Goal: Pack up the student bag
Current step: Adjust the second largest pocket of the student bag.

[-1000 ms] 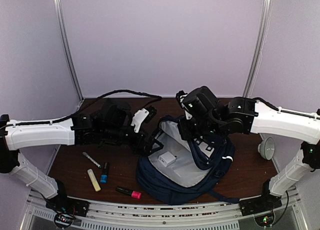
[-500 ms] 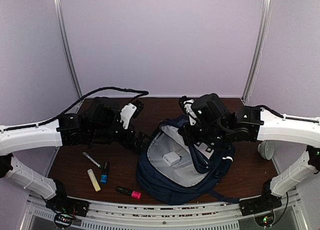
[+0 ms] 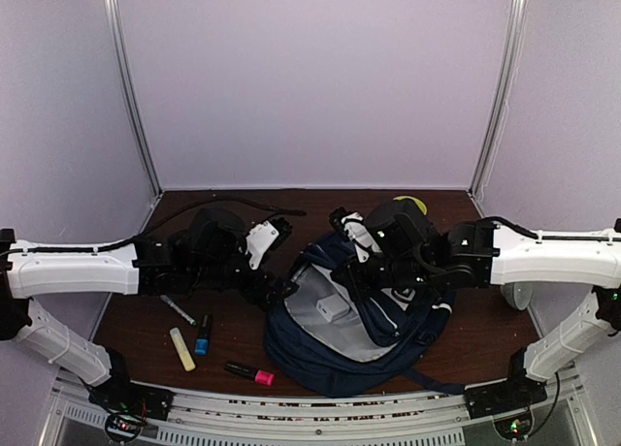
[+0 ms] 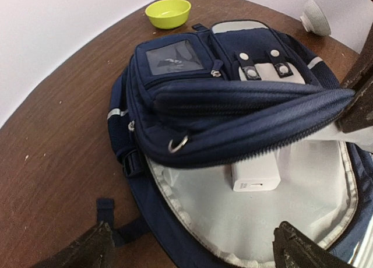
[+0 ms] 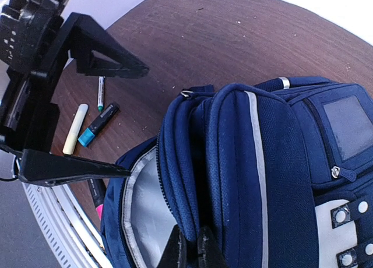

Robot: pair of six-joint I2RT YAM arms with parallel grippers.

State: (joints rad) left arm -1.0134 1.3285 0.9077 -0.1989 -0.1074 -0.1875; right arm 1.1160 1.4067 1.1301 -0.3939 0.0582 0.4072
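With the bag (image 3: 359, 344) lying on the tabletop (image 3: 485, 334), my right pincer (image 5: 187, 250) pinched its flap up to gape the mouth (a white box (image 4: 255, 172) sat inside) while the left pincer (image 4: 198, 244) hung wide and empty, so grasping the bag with it looked next.

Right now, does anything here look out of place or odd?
Nothing is spilled or broken. The backpack sags, its front flap drooping over the opening, pinched by the right claw. Four pens lie loose beside it; a white box shows inside.
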